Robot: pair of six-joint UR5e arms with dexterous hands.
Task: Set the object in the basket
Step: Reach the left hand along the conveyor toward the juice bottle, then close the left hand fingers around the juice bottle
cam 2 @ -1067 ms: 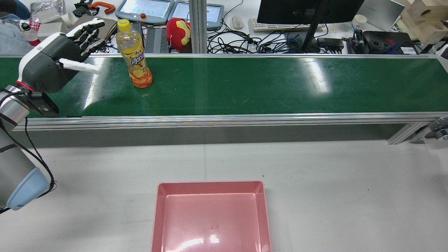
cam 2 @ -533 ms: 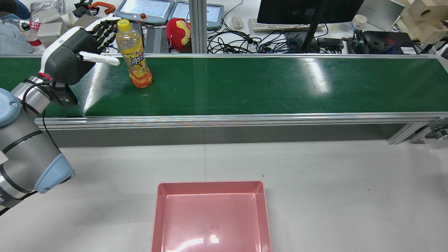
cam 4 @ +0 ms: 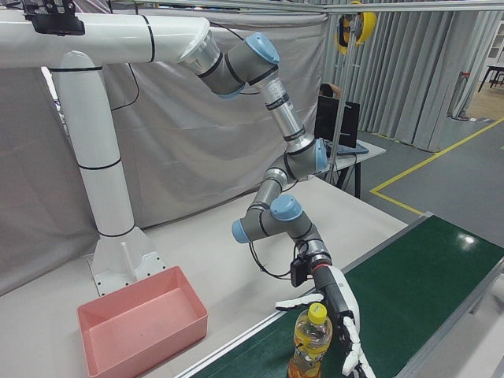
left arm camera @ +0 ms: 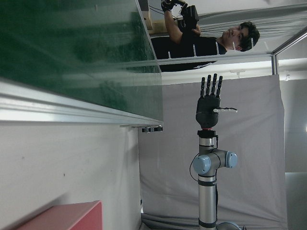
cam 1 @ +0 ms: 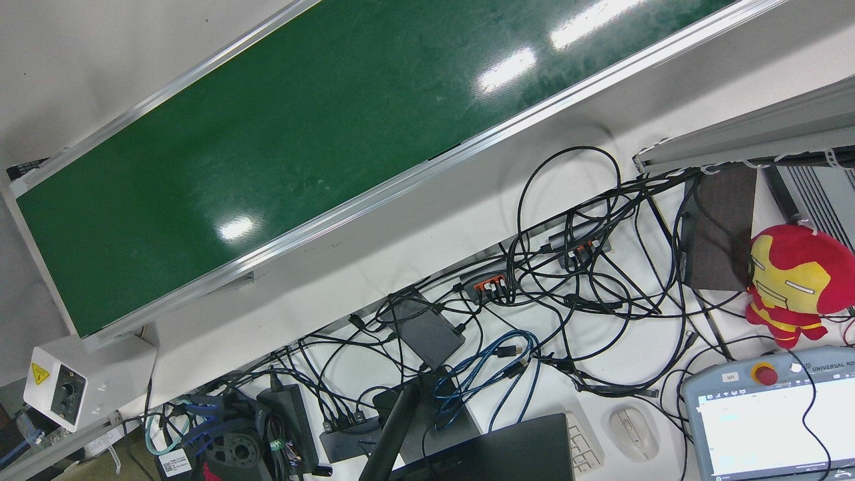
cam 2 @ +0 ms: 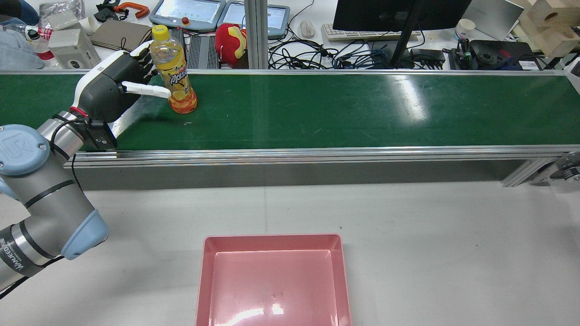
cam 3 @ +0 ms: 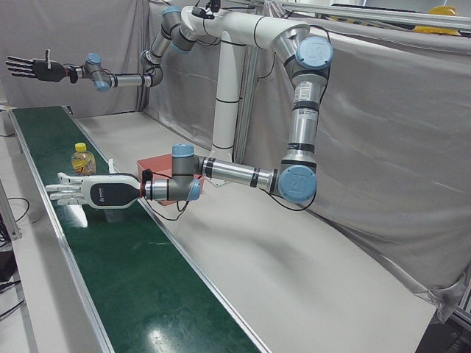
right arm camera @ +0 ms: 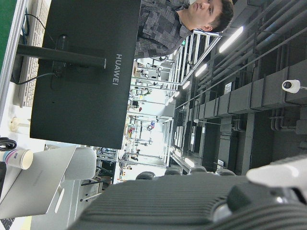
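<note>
- The left hand (cam 2: pixel 118 86) is over the green conveyor belt (cam 2: pixel 317 113), fingers spread and holding nothing. In the rear view its thumb points across the front of the bottle (cam 2: pixel 174 72) while the other fingers lie behind it, so the hand brackets the bottle; whether any finger touches it cannot be told.
- The right-front view shows the same hand (cam 4: pixel 340 315) just beside the bottle (cam 4: pixel 311 342), fingers straight and apart.
- The right hand (cam 3: pixel 33 68) is raised high, well apart from the belt, flat with fingers spread and empty; the left hand view shows it (left arm camera: pixel 210 103) upright against the grey curtain.
- Count: one bottle, yellow-capped with orange drink, standing upright on the belt near its left end in the rear view. One pink basket (cam 2: pixel 273 280), empty, on the grey table (cam 2: pixel 430 235) on the near side of the belt. One belt. Two arms, two hands.
- Behind the belt: one red and yellow plush toy (cam 2: pixel 230 43), one dark monitor (cam 2: pixel 398 13), two teach pendants (cam 2: pixel 188 12).
- Against the rear view of half a second ago: the left hand has moved right and lower, from beside the bottle's cap to level with its label, and the thumb now reaches the bottle's front. Bottle and basket have not moved.
</note>
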